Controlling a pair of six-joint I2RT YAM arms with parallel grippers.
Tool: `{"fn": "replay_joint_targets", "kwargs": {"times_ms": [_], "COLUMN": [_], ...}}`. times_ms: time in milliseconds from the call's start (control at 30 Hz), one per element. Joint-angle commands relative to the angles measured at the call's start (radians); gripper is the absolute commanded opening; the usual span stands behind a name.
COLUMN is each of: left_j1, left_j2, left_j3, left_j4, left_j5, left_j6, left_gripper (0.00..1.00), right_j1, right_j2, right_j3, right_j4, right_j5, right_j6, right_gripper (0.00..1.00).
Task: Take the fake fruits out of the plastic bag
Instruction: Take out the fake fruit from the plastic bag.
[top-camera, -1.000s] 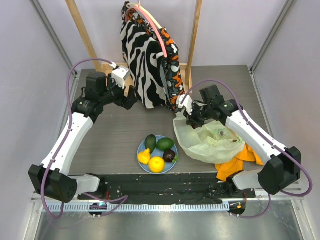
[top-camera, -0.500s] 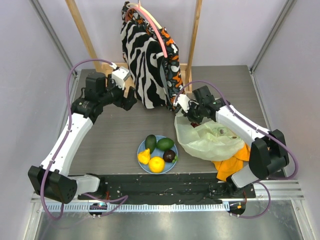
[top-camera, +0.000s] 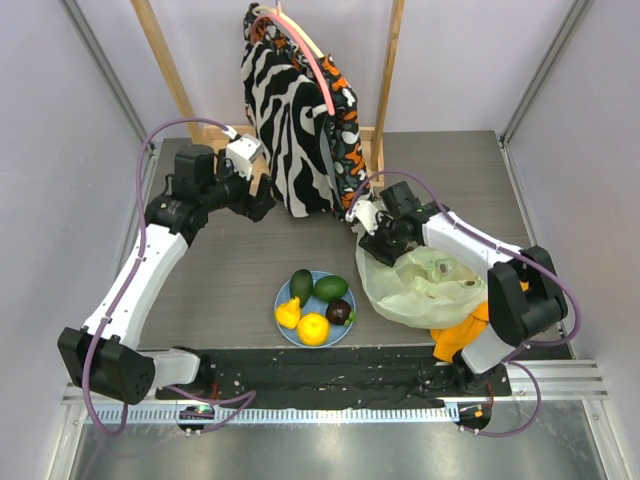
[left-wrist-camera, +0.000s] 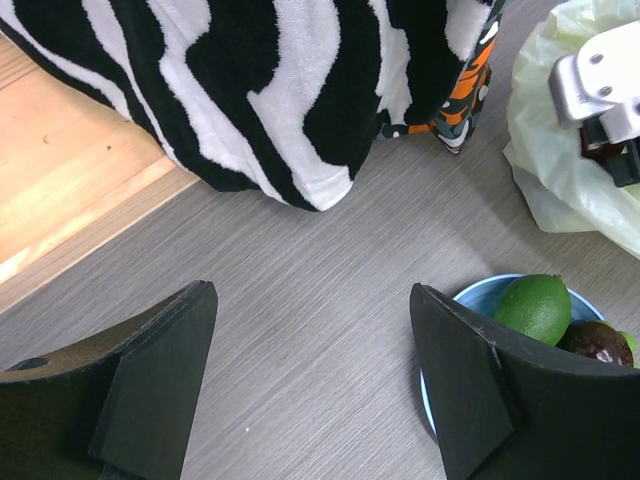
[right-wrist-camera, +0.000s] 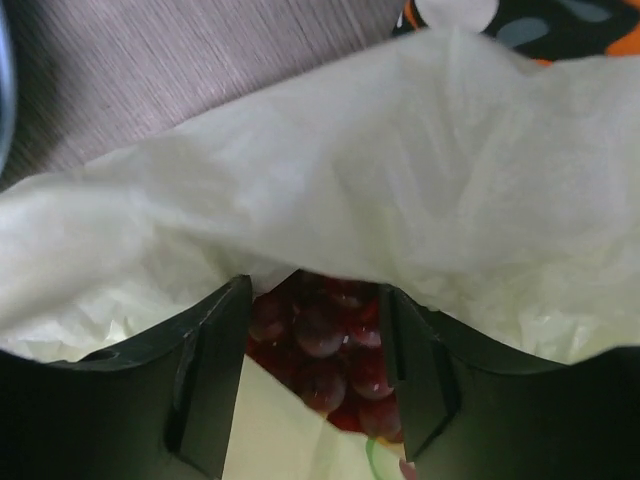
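On the right side of the table (top-camera: 230, 270), my right gripper (right-wrist-camera: 312, 295) hung at the rear-left edge of the plastic bag (top-camera: 425, 290), its jaws parted and holding nothing. Pale film draped across just above my fingertips (right-wrist-camera: 225, 330). In the gap between them a cluster of dark red grapes (right-wrist-camera: 320, 345) showed inside the bag; whether my fingers touched it I could not tell. The bag lay crumpled, with its near right corner resting on an orange cloth (top-camera: 470, 330).

Five fake fruits (top-camera: 325, 290) sat on the light blue plate (top-camera: 281, 296) just left of the bag: two avocados (top-camera: 301, 285) at the back, a lemon (top-camera: 288, 313) at the left, an orange (top-camera: 313, 329) at the front and a dark purple-brown one (top-camera: 340, 311) at the right.

My left gripper (left-wrist-camera: 312, 330) hovered over bare table beside the zebra-patterned garment (top-camera: 285, 120), jaws wide and empty, well apart from the bag.
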Motion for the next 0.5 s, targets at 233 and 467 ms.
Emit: {"fn": "replay_joint_targets", "kwargs": {"times_ms": [233,467], "left_j1": [-0.003,-0.005], "left_j2": [0.002,0.017], "left_j3": [0.006,0.015], "left_j4": [0.013,0.022], "left_j5": [0.007,0.011], "left_j6": [0.013,0.014], "left_gripper": [0.83,0.82], "right_j1": [-0.012,-0.011], "right_j2": [0.031,-0.164], "right_j3": [0.061,0.153], "right_j4": [-0.059,-0.167], "right_j5": [0.022,-0.003], "right_j6": [0.008,-0.046], "right_gripper": [0.21,0.08]}}
